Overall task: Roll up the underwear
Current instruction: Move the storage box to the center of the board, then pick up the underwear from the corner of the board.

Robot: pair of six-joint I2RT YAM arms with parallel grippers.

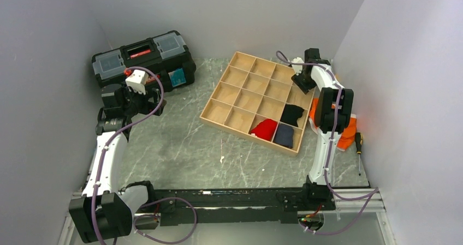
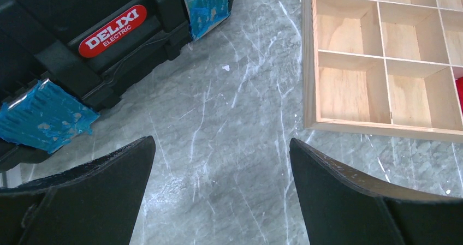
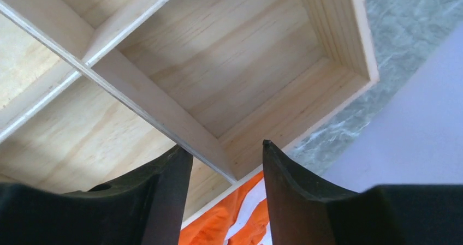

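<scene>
The underwear [image 1: 348, 137], bright orange with white trim, lies crumpled on the table just right of the wooden tray [image 1: 248, 100], half hidden behind my right arm. In the right wrist view a patch of the underwear [image 3: 218, 223] shows below the tray's edge [image 3: 306, 108], low between the fingers. My right gripper [image 1: 302, 81] [image 3: 224, 147] hovers over the tray's far right corner, its jaws apart and holding nothing. Over bare marble between toolbox and tray, my left gripper [image 1: 147, 89] [image 2: 221, 140] stands wide open and empty.
A black toolbox [image 1: 144, 57] [image 2: 109, 29] sits at the back left. The tray's near-right cells hold a red bundle [image 1: 264, 128], a black one [image 1: 292, 114] and a navy one [image 1: 284, 136]. A screwdriver [image 1: 358, 147] lies by the right wall. The tray's corner [image 2: 382, 127] is right of my left fingers.
</scene>
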